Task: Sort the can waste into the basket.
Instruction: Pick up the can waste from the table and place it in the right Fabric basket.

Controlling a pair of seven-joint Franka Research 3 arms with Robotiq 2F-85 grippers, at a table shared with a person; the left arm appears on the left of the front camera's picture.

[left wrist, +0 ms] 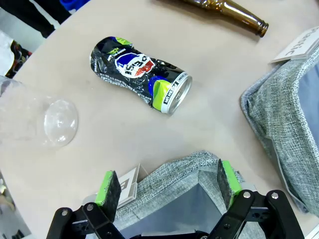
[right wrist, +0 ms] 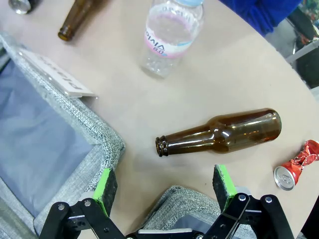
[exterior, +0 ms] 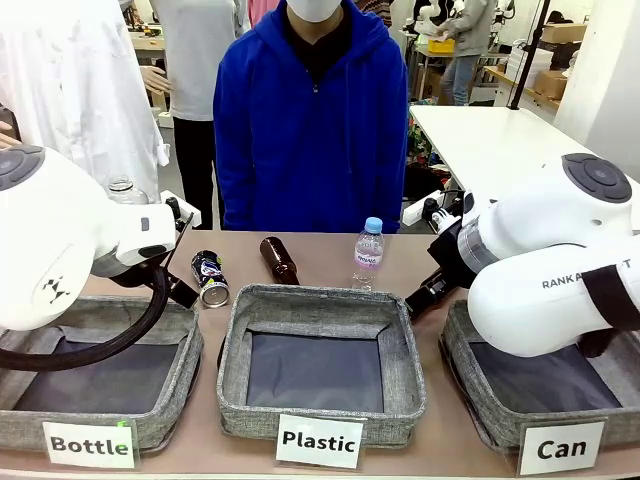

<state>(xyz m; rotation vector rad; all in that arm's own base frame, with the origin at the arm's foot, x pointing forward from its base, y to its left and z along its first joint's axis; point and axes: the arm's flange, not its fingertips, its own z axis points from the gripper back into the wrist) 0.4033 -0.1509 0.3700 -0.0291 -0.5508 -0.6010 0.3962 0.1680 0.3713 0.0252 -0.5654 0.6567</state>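
- Front view: A person in a blue top stands across the worktop point(exterior: 320, 250) while two arms hang over three baskets in a row. The Can basket point(exterior: 455, 345) sits at the robot's right end, with no can visible in it. The dark can point(exterior: 209, 278) lies on its side just behind the Bottle basket point(exterior: 185, 340), well apart from its goal, with the Plastic basket point(exterior: 400, 330) between them.
- Left wrist view: The left pincer point(left wrist: 168, 184), released and holding nothing, hovers over the Bottle basket's corner, with the dark can ahead on bare worktop. A clear bottle point(left wrist: 50, 119) stands near on one side. Closing across the can's dented middle, square to its length, looks the surest grip; there is open room on both flanks.
- Right wrist view: The right pincer point(right wrist: 164, 184), likewise spread and empty, hangs over the Can basket's rim. The red can point(right wrist: 295, 167) lies beyond a brown bottle point(right wrist: 224, 130), close to the worktop's edge. It seems the shorter carry; a descent from above should clear the bottle.
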